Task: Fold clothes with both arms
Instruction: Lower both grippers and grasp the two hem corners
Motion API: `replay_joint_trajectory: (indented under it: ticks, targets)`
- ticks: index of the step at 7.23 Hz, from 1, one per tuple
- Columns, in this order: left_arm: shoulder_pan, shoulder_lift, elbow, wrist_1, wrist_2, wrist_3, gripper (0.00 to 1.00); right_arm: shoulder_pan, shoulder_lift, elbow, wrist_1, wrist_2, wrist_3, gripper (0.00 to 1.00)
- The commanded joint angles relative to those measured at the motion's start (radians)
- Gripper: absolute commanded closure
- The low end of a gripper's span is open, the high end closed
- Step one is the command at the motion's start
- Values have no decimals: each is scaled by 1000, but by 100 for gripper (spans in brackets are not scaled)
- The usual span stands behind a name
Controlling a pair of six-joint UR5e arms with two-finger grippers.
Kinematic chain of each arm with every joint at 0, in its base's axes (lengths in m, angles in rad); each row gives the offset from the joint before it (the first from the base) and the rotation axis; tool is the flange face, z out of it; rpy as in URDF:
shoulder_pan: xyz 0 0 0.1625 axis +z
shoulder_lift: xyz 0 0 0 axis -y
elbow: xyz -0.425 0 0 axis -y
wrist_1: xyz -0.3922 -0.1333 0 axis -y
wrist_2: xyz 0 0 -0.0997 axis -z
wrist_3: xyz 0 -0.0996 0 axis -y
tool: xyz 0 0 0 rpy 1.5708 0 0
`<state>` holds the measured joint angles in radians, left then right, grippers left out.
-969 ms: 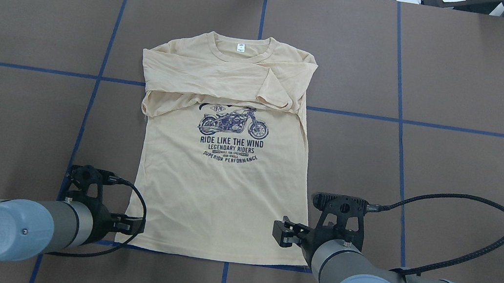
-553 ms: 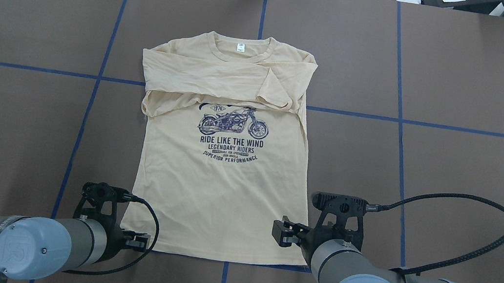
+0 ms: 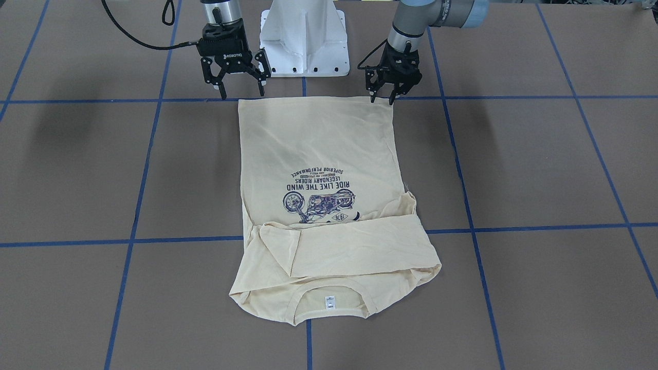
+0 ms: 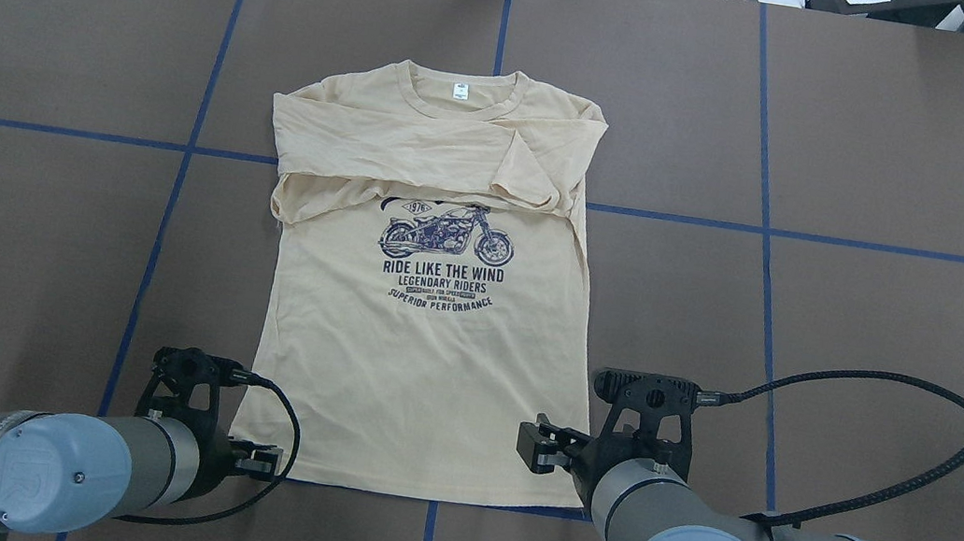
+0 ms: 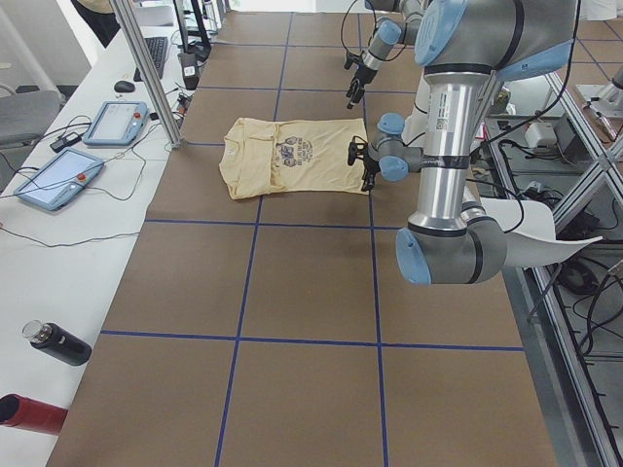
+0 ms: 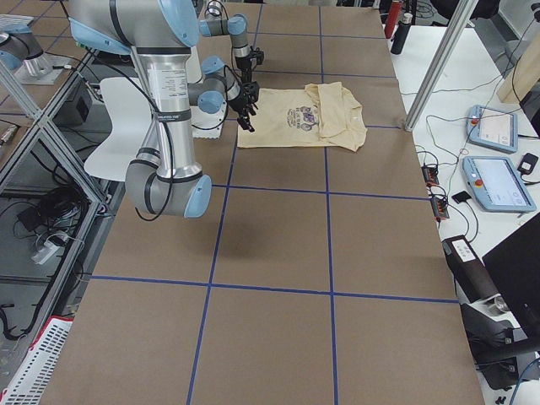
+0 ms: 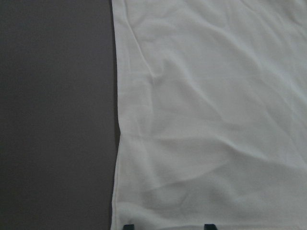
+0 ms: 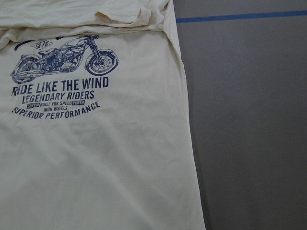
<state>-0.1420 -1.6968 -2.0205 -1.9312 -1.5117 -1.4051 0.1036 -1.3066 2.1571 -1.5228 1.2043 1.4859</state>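
Observation:
The cream-yellow T-shirt (image 3: 318, 144) lies flat and print-up on the brown table, both sleeves folded across the chest and its hem toward the robot. My left gripper (image 3: 382, 98) is open and low at the hem corner on my left. In the left wrist view its two fingertips (image 7: 128, 226) are both over that corner of the shirt (image 7: 216, 120). My right gripper (image 3: 243, 94) is spread wide open just behind the other hem corner, holding nothing. From overhead, both grippers are visible beyond their wrists at the shirt's (image 4: 421, 366) near corners.
The white pedestal base (image 3: 303, 41) stands just behind the hem. Blue tape lines (image 4: 767, 254) grid the table. The right arm's black cable (image 4: 939, 439) loops out to the right. A side bench holds tablets (image 5: 58, 180) and bottles (image 5: 58, 345).
The left arm swung right and toward the robot, bringing its gripper to the shirt's near-left hem corner. The right arm barely shifted. The shirt has not moved.

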Motion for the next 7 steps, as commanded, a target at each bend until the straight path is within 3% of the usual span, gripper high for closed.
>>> replay_joint_trajectory:
  ticks: [1, 7]
  targets:
    - [-1, 3, 3, 3, -1, 3, 42, -1, 0, -2, 0, 0, 1, 0]
    - [-4, 17, 6, 3, -8, 5, 45, -1, 1, -5, 1, 0, 1, 0]
